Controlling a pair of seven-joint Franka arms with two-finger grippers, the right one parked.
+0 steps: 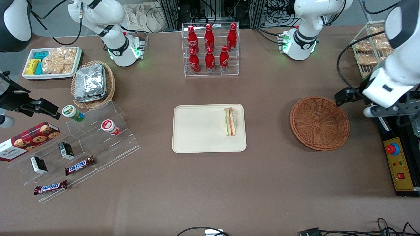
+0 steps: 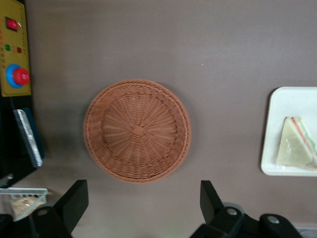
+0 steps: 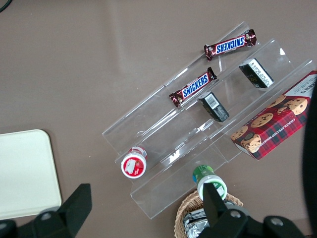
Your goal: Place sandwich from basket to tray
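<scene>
Sandwich (image 1: 231, 121) rests on the tray (image 1: 197, 131), lying along the tray's edge that faces the basket (image 1: 320, 123), with its green, orange and red layers showing through the wrap. The gripper (image 2: 141, 208) hangs well above the table toward the working arm's end, its two dark fingers (image 2: 74, 201) spread wide apart and holding nothing (the wrist view looks straight down between them at the brown tabletop). Just past the fingertips in that view sits the reddish-brown woven basket, round and shallow, with nothing inside it. Beside the basket, at the table's edge, is a yellow control box (image 1: 398, 167) with a red button on a blue ring. The cream tray lies flat near the middle of the table, apart from the basket, and holds only the sandwich. Farther from the front camera than the tray stands a clear rack of red bottles (image 1: 210, 49).
</scene>
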